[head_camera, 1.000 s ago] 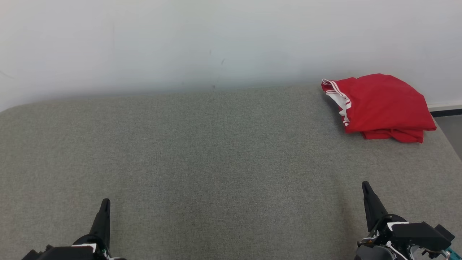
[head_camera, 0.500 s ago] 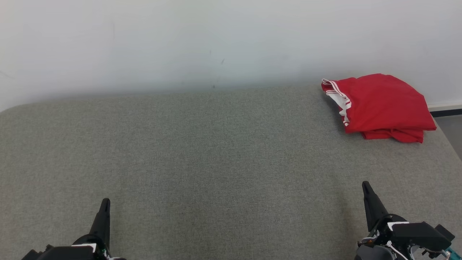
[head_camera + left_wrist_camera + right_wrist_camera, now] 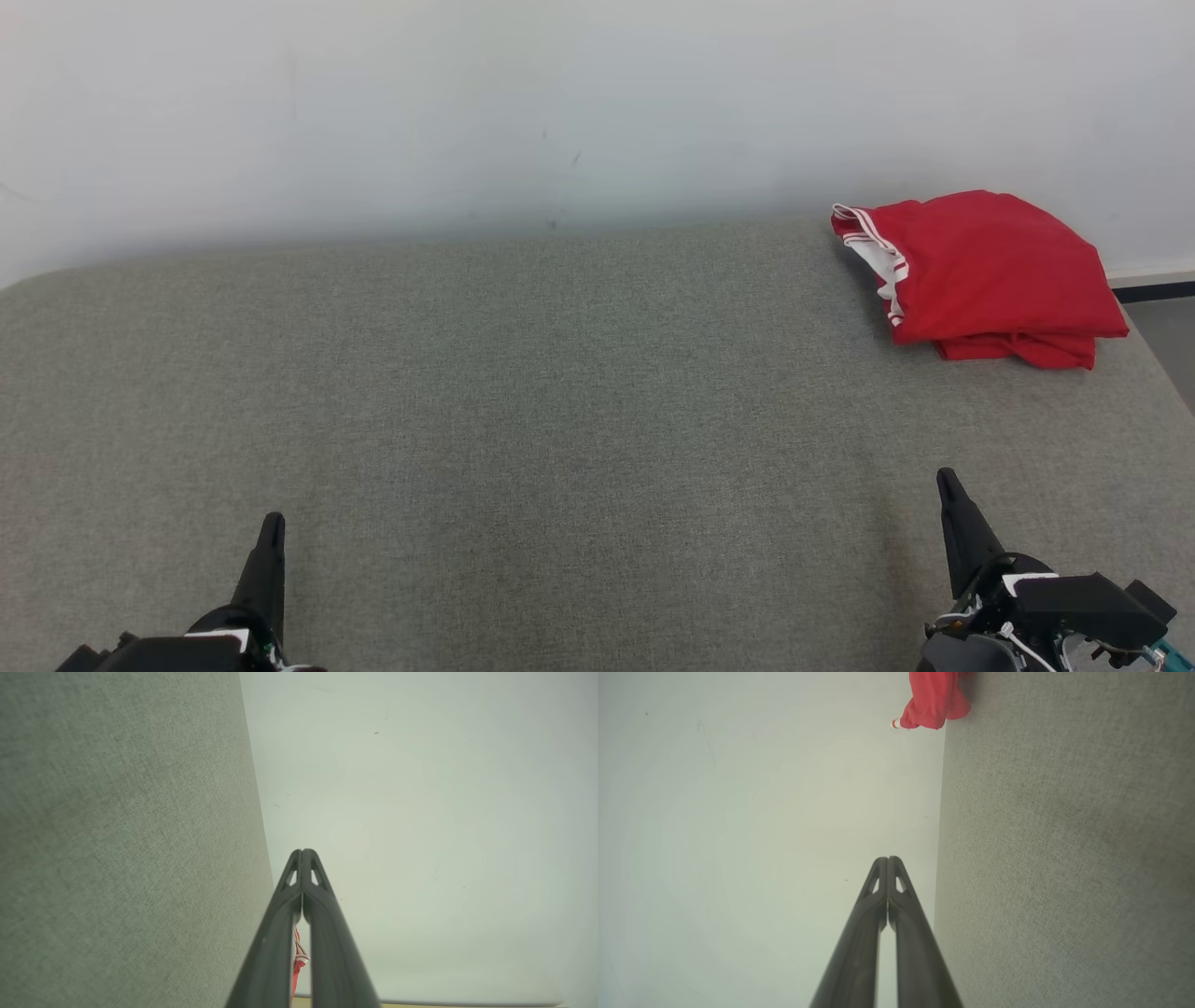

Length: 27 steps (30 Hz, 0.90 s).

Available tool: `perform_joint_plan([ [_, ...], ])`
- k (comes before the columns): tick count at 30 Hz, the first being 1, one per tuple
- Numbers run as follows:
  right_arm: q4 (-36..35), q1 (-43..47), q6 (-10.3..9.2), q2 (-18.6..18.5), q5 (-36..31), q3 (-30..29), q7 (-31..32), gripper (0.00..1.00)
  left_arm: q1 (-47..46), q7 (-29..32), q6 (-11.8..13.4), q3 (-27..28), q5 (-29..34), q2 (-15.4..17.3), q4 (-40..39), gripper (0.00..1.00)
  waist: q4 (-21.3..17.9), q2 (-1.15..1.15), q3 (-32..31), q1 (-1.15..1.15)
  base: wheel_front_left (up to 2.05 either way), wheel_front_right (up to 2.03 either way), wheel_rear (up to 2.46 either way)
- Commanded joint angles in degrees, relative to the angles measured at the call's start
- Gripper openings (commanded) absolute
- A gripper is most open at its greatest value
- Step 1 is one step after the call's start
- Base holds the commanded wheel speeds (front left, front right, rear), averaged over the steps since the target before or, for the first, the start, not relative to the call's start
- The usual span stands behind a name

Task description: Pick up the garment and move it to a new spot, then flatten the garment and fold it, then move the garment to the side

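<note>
At the mat's point(image 3: 560, 373) far right corner your garment point(image 3: 980, 271) lay folded, well ahead of the right gripper point(image 3: 946, 480), nearer than the left gripper point(image 3: 272, 521); both had fingers together, empty.

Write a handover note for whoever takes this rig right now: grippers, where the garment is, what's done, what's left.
Left gripper: jaws shut, empty, near left.
Right gripper: jaws shut, empty, near right.
Red garment: folded, at the far right of the grey surface, by the wall.
Done: it looks folded and set aside.
Left: seemingly nothing; maybe tidy the lower layer.
</note>
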Motion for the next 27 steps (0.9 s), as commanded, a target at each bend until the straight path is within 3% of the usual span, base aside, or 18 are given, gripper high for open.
perform_joint_plan([
  [1, -0.07, -0.45, -0.12, 0.05, -0.22, -0.07, 0.08, 0.00, -0.58, 0.01, -0.07, 0.20, -0.30, 0.18, -0.14, 0.00, 0.00, 0.00, 0.00, 0.00, 0.00, 0.00, 0.00],
  [27, -0.06, -0.46, -0.12, 0.10, -0.29, -0.11, 0.14, 0.00, -0.57, 0.01, -0.07, 0.19, -0.30, 0.18, -0.15, 0.00, 0.00, 0.00, 0.00, 0.00, 0.00, 0.00, 0.00],
])
